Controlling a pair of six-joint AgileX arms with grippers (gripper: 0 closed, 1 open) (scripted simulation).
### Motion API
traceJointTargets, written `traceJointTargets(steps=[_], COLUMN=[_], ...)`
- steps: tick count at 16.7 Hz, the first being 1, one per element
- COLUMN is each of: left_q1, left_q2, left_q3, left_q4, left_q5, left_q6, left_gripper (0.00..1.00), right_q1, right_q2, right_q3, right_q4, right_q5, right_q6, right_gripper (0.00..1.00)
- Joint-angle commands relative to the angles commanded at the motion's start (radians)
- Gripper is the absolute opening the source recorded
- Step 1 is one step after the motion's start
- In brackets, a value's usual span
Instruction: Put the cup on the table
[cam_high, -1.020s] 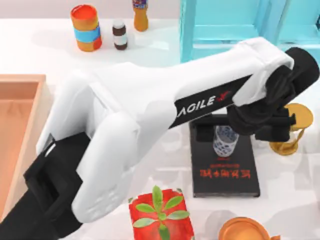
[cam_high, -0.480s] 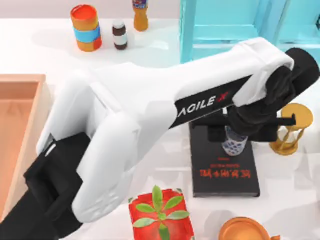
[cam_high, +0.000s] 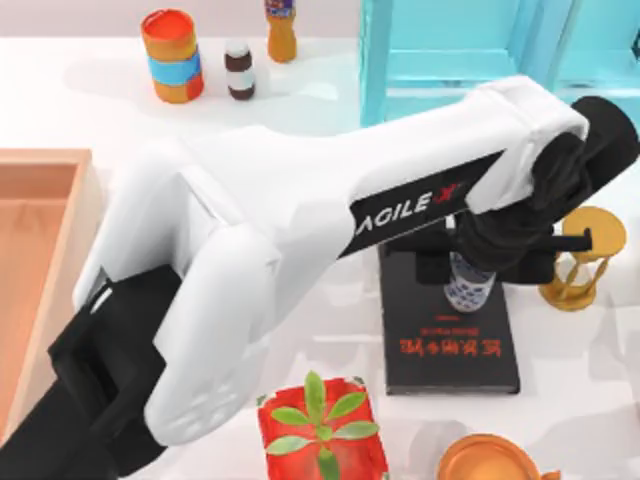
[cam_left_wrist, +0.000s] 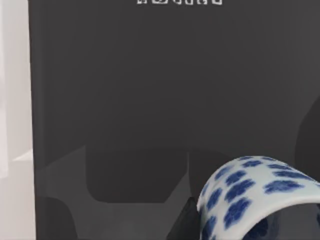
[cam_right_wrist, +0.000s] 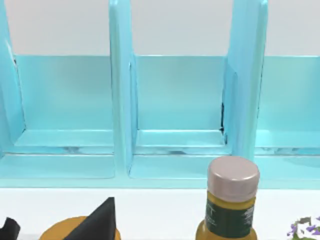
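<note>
The cup (cam_high: 466, 293), small and white with a blue pattern, is over the upper part of the black book (cam_high: 450, 360) that lies on the white table (cam_high: 90, 115). My left arm reaches across from the lower left, and my left gripper (cam_high: 471, 270) covers the cup's top, shut on it. In the left wrist view the cup (cam_left_wrist: 247, 192) sits close by, tilted, beside a dark finger (cam_left_wrist: 184, 226), with the book's cover (cam_left_wrist: 150, 100) behind. My right gripper (cam_right_wrist: 55, 227) stands open, parked facing a teal shelf (cam_right_wrist: 170, 100).
A gold hourglass (cam_high: 582, 262) stands just right of the book. A red box with a plant (cam_high: 322, 430) and an orange cup (cam_high: 490, 462) lie in front. A wooden tray (cam_high: 40, 230) is at left. An orange canister (cam_high: 172, 55), bottles (cam_high: 240, 68) and the teal shelf (cam_high: 450, 50) stand at the back.
My left gripper came down over the cup and its fingers closed in on it; the cup shifted slightly right on the book. Over the last half second almost nothing moved.
</note>
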Motion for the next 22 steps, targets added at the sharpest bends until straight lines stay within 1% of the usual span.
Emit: traceJointTargets(steps=[3, 5, 10, 15, 22], left_q1=[0.003, 0.005, 0.024, 0.007, 0.01], left_q2=[-0.001, -0.005, -0.004, 0.021, 0.013], left_q3=[0.002, 0.017, 0.14, 0.242, 0.231], left_q4=[-0.003, -0.033, -0.132, -0.213, -0.215], left_q5=[-0.001, -0.007, -0.028, -0.005, -0.003], left_q6=[0.001, -0.004, -0.018, -0.003, 0.008], left_gripper=[0.0, 0.0, 0.0, 0.0, 0.0], right_q1=[0.0, 0.0, 0.0, 0.0, 0.0], right_q2=[0.0, 0.0, 0.0, 0.0, 0.0], right_q3=[0.0, 0.0, 0.0, 0.0, 0.0], right_q4=[0.0, 0.0, 0.0, 0.0, 0.0], right_q5=[0.0, 0.0, 0.0, 0.0, 0.0], right_q6=[0.0, 0.0, 0.0, 0.0, 0.0], right_gripper=[1.0, 1.0, 1.0, 1.0, 1.0])
